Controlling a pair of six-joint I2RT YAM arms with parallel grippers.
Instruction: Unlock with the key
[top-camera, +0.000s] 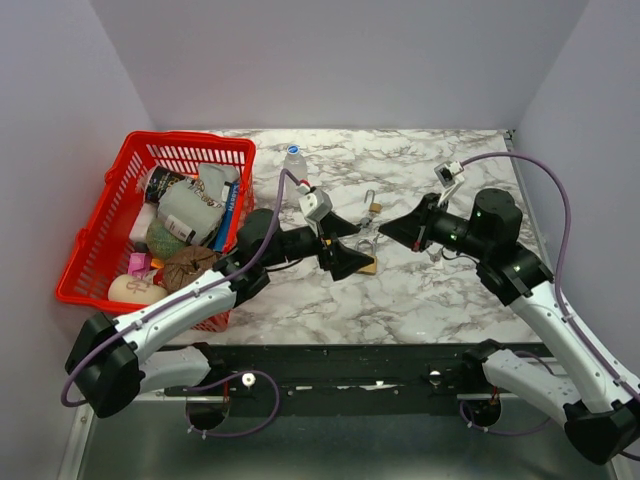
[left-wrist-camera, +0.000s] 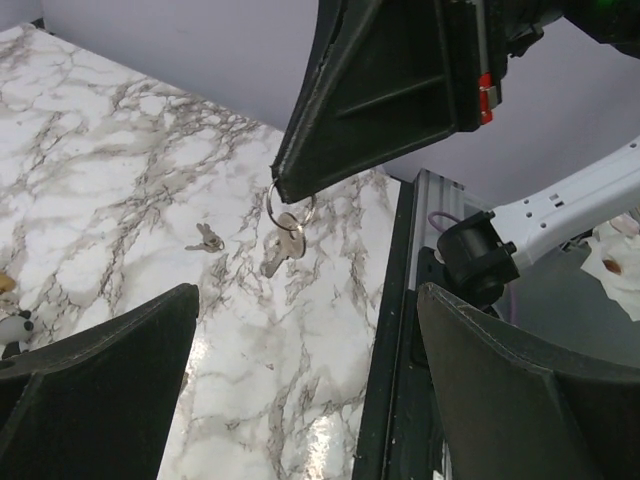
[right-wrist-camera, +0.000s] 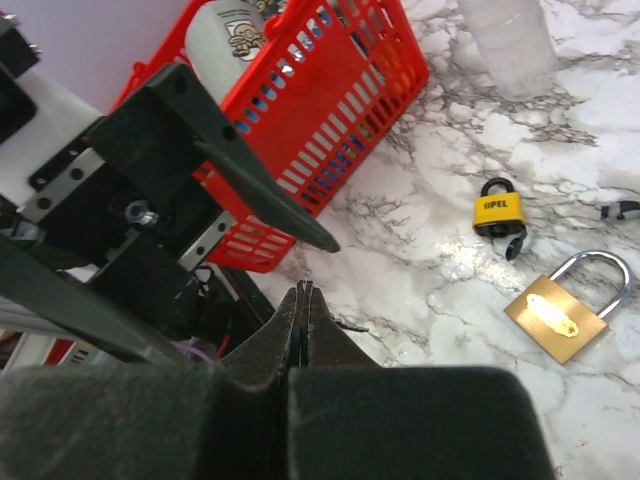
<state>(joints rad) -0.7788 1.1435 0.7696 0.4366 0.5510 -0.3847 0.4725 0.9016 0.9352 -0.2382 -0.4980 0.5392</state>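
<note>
My right gripper (top-camera: 384, 228) (right-wrist-camera: 303, 291) is shut on a key ring (left-wrist-camera: 290, 208). Its silver keys (left-wrist-camera: 284, 248) dangle well above the marble table. My left gripper (top-camera: 362, 246) (left-wrist-camera: 308, 300) stands wide open right beside it, nothing between its fingers, and both of those fingers (right-wrist-camera: 262, 190) show in the right wrist view. A brass padlock (right-wrist-camera: 566, 306) (top-camera: 368, 266) lies flat on the table under the two grippers. A small yellow padlock (right-wrist-camera: 498, 211) (top-camera: 374, 207) lies a little farther back. Another small key (left-wrist-camera: 206, 238) lies loose on the table.
A red basket (top-camera: 82, 252) (right-wrist-camera: 350, 90) full of household items stands at the left. A clear bottle (top-camera: 295, 164) (right-wrist-camera: 505, 40) stands just right of it at the back. The table's black edge rail (left-wrist-camera: 398, 330) runs along the near side.
</note>
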